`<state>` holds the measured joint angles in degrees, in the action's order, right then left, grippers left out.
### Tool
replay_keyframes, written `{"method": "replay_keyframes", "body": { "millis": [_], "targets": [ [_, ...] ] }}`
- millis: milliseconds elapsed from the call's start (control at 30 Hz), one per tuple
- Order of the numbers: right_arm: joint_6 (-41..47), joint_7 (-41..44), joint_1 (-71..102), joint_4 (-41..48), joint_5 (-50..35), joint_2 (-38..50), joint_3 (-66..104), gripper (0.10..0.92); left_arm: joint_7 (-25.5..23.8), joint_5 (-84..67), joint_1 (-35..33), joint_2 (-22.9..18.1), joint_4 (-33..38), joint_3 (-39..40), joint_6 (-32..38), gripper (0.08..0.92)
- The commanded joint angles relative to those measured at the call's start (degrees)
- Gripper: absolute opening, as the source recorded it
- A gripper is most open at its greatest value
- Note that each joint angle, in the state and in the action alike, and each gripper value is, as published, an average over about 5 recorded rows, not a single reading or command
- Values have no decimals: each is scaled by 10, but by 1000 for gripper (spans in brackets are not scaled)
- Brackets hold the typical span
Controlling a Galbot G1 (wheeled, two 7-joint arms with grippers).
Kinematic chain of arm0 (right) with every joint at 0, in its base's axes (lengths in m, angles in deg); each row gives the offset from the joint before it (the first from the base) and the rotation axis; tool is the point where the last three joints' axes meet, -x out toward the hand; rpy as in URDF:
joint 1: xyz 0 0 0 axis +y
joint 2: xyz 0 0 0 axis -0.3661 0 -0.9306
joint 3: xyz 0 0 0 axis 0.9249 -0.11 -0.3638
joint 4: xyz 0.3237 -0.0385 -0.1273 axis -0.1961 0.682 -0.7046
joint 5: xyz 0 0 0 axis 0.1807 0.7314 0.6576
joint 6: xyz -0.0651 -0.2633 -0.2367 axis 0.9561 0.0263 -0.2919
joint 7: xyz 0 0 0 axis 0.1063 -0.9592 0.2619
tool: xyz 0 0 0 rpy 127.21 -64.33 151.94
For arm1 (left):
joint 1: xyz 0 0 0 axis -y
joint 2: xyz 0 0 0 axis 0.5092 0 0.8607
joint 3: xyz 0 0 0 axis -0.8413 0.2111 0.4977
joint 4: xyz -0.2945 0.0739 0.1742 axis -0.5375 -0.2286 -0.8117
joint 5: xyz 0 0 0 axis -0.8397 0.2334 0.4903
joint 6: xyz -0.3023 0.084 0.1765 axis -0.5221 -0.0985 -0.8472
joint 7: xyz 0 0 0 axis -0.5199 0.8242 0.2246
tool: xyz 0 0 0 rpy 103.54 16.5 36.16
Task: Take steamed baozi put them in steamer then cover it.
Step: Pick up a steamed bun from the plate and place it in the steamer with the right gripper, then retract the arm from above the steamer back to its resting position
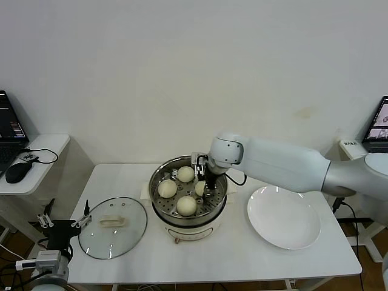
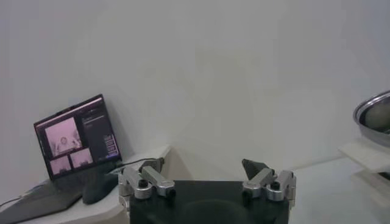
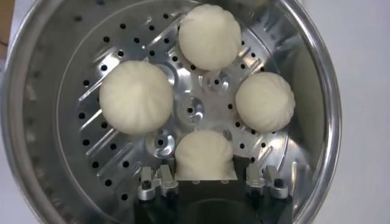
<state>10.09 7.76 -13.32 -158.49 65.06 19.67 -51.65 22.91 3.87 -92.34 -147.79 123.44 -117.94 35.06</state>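
— So, where is the right hand (image 3: 206, 182)?
— Inside the steamer (image 1: 188, 209), low over the tray. Its fingers (image 3: 159, 181) stand on both sides of one baozi (image 3: 205, 156) and seem to touch it.
— And the other buns?
— Three baozi (image 3: 136, 97) lie just beyond that hand, on the same tray.
— The cover (image 1: 113, 227)?
— Flat on the tabletop (image 1: 242, 257), left of the steamer, near the left hand (image 1: 62, 224), which hangs open and empty. A plate (image 1: 284, 217) lies to the right.

Steamer (image 1: 188, 197) mouth is blocked from above by right gripper (image 1: 208, 183) w/ arm across its right side. Tray holds four baozi (image 3: 135, 96); gaps betw. them wide. Cover (image 1: 113, 227) is unobstructed on table (image 1: 242, 251).
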Motion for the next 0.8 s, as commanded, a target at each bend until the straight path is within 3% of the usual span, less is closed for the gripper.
{"method": "replay_keyframes", "body": {
  "millis": [33,167,367,500,633,800],
  "targets": [
    [0,2,11,2,18,1,8,595,0,1,0,-1,3,1,0,823],
    [-9,9,9,-3,31,10,18,629,0,2,-1,-1,4,1,-1,823],
    [-7,6,-7,-36,11,50,52,783,-1,2,-3,0,7,-1,-1,823],
    [-3,-21,-7,-84,-22,101,89,819,-2,1,-2,1,6,-1,-1,823],
    [-6,-98,24,-153,-76,167,133,822,-2,1,-1,2,4,1,0,823],
    [-47,-252,144,-249,-144,273,237,823,-3,2,0,3,1,4,1,823]
  ]
}}
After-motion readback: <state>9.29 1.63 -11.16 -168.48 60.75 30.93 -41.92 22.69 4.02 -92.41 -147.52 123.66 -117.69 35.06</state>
